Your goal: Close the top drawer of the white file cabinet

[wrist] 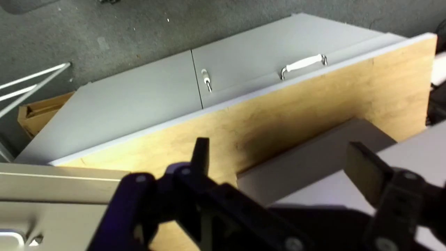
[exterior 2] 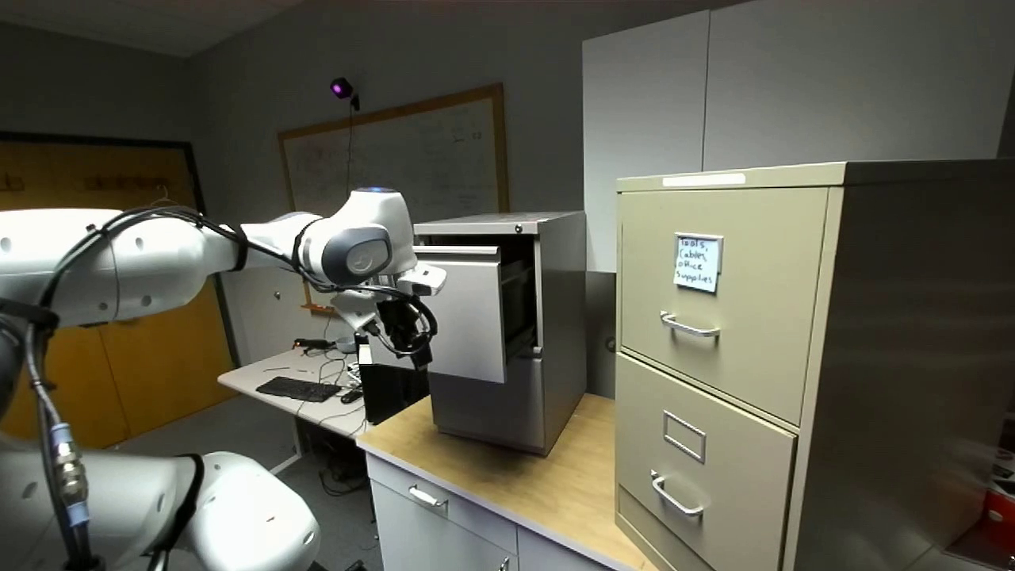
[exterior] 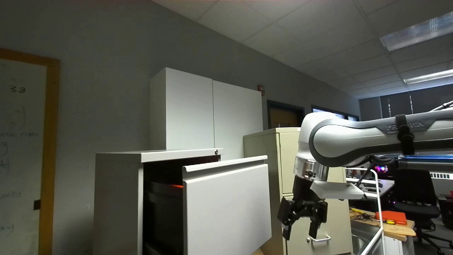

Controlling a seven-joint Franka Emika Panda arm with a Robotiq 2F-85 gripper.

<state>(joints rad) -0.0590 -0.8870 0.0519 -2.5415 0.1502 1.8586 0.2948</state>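
The white file cabinet [exterior: 116,202] stands with its top drawer [exterior: 226,209] pulled well out, in both exterior views. The cabinet [exterior 2: 564,317] and the drawer's flat front [exterior 2: 468,313] also show from another side. A dark inside shows behind the front. My gripper [exterior: 300,233] points down, open and empty, in front of the drawer front with a small gap between them. The gripper [exterior 2: 412,349] overlaps the lower part of the front in an exterior view. In the wrist view, the open fingers [wrist: 278,143] spread over the drawer front [wrist: 313,191] and the lower drawer [wrist: 299,164].
A beige file cabinet [exterior 2: 721,262] stands beside the white one on a wooden counter [exterior 2: 476,452]. It also shows in the wrist view [wrist: 52,216]. White wall cabinets [exterior: 191,109] are behind. A desk with a keyboard [exterior 2: 298,388] stands beyond the counter.
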